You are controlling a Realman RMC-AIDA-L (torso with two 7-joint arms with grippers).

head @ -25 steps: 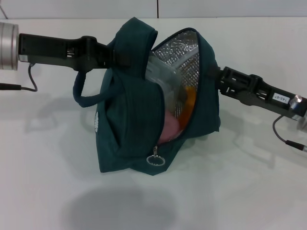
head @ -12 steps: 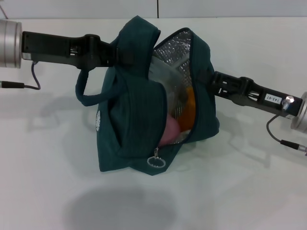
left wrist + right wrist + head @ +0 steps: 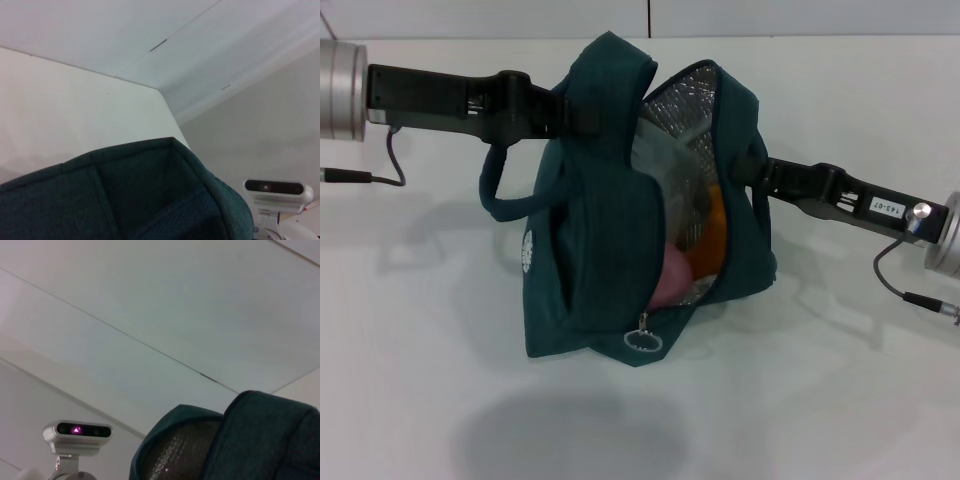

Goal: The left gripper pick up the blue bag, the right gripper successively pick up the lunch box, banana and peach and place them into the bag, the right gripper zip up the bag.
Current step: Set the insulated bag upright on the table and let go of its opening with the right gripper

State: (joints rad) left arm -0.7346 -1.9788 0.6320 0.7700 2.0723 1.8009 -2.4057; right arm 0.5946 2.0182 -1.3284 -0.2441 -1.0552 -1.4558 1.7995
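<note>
Soft fabric, the blue bag point(image 3: 610, 270) sags loaded; you'll want the ring pull point(image 3: 642, 341). Your left gripper point(image 3: 582, 118) clamps its top; whether the right gripper point(image 3: 752, 172) grips, I cannot tell.

The left arm is stretched in level from the left, its silver wrist at the frame edge, and the left gripper point(image 3: 582, 117) is clamped on the bag point(image 3: 610, 250) near its top. The right arm is angled in from the right, slightly upward, the right gripper point(image 3: 752, 172) pressed against the bag's right side, its fingers hidden.
</note>
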